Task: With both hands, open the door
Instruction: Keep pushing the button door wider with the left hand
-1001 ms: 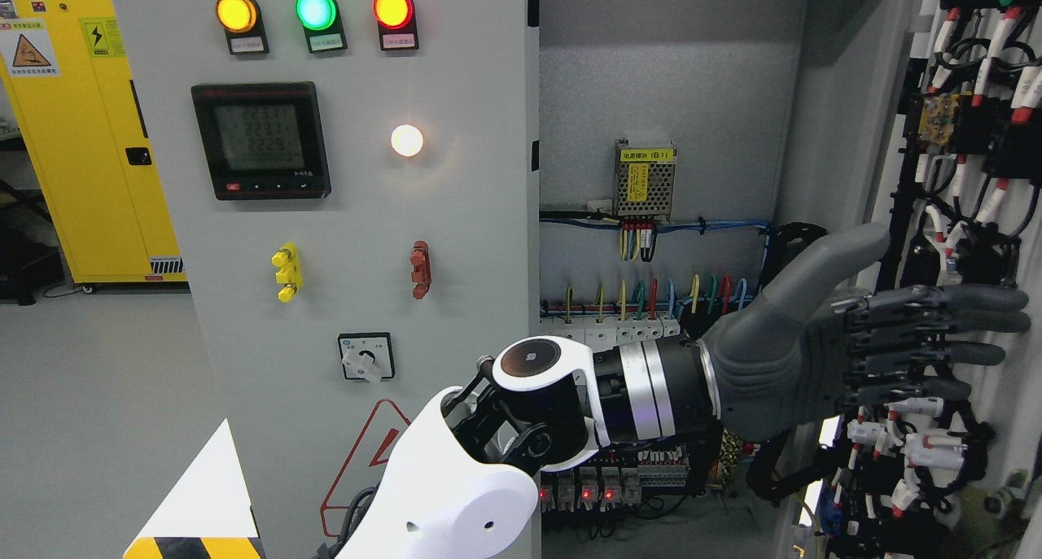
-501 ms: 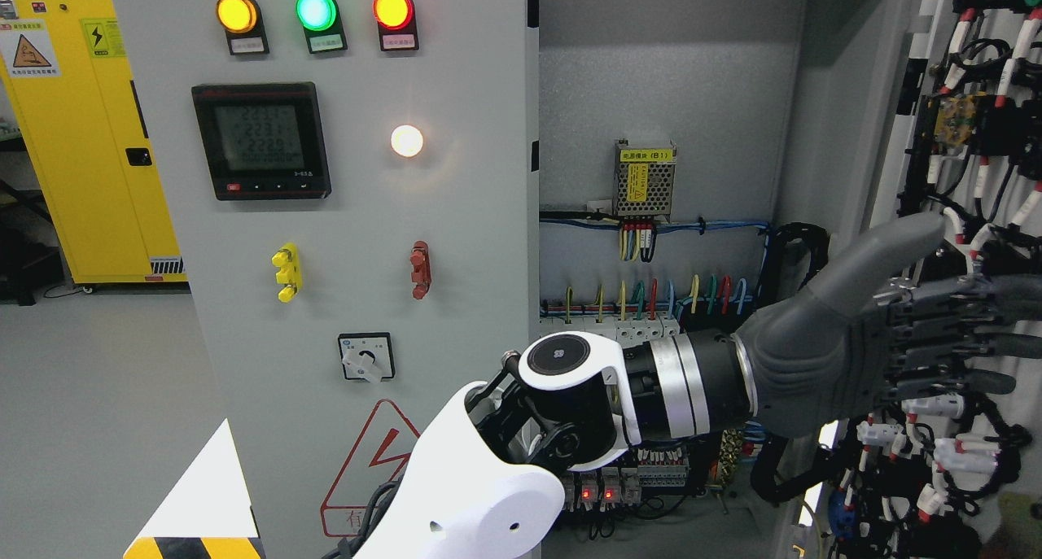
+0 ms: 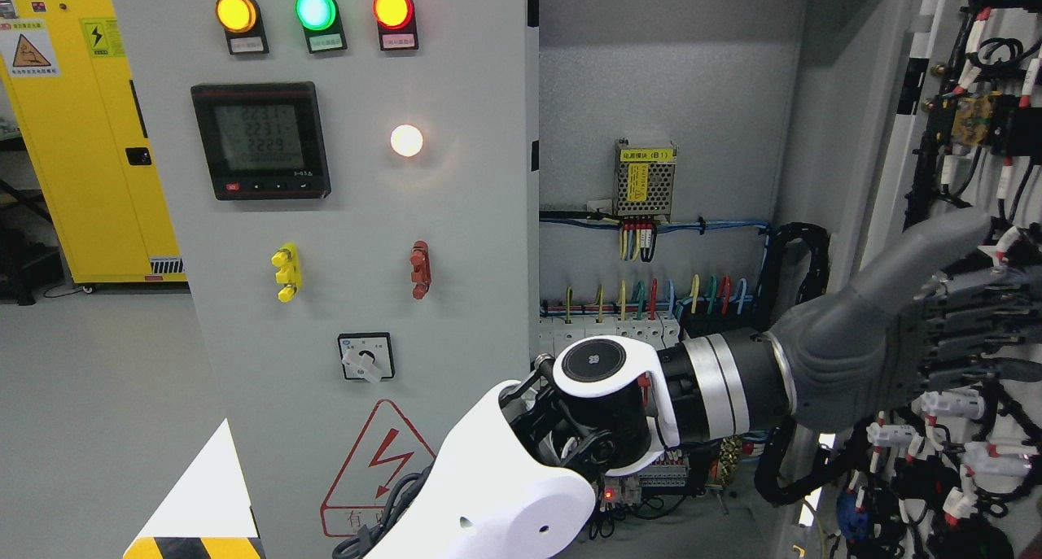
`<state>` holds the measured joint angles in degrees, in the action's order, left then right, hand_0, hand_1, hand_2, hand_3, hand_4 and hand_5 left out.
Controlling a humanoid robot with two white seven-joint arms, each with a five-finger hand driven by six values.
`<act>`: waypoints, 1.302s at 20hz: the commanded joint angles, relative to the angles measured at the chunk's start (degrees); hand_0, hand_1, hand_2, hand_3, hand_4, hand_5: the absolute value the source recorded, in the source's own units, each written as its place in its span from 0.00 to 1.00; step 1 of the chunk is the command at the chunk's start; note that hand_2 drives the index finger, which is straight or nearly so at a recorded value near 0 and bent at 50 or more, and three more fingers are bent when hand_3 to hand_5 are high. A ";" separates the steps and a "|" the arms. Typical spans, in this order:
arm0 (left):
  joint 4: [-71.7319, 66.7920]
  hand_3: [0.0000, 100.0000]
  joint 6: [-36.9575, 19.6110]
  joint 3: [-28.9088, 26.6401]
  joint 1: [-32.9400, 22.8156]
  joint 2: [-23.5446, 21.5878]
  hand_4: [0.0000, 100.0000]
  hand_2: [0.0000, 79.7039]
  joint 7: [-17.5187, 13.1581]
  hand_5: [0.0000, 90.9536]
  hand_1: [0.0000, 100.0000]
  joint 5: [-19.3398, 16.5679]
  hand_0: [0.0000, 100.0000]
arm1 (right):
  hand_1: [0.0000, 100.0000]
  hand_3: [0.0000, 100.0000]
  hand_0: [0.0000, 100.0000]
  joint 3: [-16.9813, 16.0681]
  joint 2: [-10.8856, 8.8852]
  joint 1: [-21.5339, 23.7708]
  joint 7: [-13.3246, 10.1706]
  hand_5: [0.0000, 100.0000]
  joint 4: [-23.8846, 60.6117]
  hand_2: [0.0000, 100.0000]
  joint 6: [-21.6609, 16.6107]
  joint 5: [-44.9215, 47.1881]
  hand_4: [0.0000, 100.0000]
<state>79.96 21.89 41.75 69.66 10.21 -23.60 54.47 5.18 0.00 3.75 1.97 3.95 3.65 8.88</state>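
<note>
The grey cabinet's right door (image 3: 916, 111) stands swung open at the picture's right, its inner face covered in black wiring and white-and-red connectors. My left arm comes up from the bottom left of the middle and reaches across to it. My left hand (image 3: 969, 315) is open, fingers stretched out flat against the door's inner side, thumb raised; the fingertips run off the right edge. The left door (image 3: 456, 217) is closed, with three lamps, a meter and a rotary switch on it. My right arm is out of view.
Inside the cabinet (image 3: 659, 79) I see a small power supply (image 3: 645, 181), coloured wires and a row of breakers (image 3: 606, 329). A black cable conduit (image 3: 802, 250) loops beside the door hinge. A yellow cabinet (image 3: 81, 136) stands at the far left on the grey floor.
My left hand and forearm have moved to the right, and the right door has swung further open with them. The left door has not moved.
</note>
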 commanded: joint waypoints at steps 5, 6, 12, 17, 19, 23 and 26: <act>-2.44 0.00 -0.88 4.92 2.75 0.60 0.00 0.00 0.22 0.00 0.00 5.03 0.00 | 0.00 0.00 0.22 -0.08 -1.49 -0.06 0.05 0.00 -0.08 0.00 -0.04 0.00 0.00; -2.36 0.00 -1.58 5.00 3.11 0.60 0.00 0.00 0.22 0.00 0.00 5.81 0.00 | 0.00 0.00 0.22 -0.08 -1.49 -0.06 0.05 0.00 0.01 0.00 -0.04 0.00 0.00; -2.88 0.00 -2.64 7.20 5.39 0.69 0.00 0.00 0.40 0.00 0.00 8.81 0.00 | 0.00 0.00 0.22 -0.08 -1.67 -0.06 0.05 0.00 0.01 0.00 -0.04 0.00 0.00; -3.15 0.00 -4.22 9.57 5.66 0.69 0.00 0.00 3.74 0.00 0.00 8.81 0.00 | 0.00 0.00 0.22 -0.08 -1.67 -0.06 0.05 0.00 0.01 0.00 -0.04 0.00 0.00; -3.32 0.00 -4.31 10.28 6.10 0.77 0.00 0.00 3.74 0.00 0.00 8.90 0.00 | 0.00 0.00 0.22 -0.08 -1.67 -0.06 0.05 0.00 0.01 0.00 -0.04 0.00 0.00; -3.59 0.00 -5.46 11.24 6.89 0.86 0.00 0.00 3.74 0.00 0.00 10.56 0.00 | 0.00 0.00 0.22 -0.08 -1.85 -0.15 0.05 0.00 0.01 0.00 -0.04 0.00 0.00; -3.59 0.00 -5.46 11.25 7.06 0.86 0.00 0.00 3.74 0.00 0.00 11.18 0.00 | 0.00 0.00 0.22 -0.08 -1.85 -0.15 0.05 0.00 0.01 0.00 -0.04 0.00 0.00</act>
<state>77.01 16.56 50.24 76.06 10.90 -19.90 64.27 5.11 0.00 3.64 1.98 3.95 3.65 8.88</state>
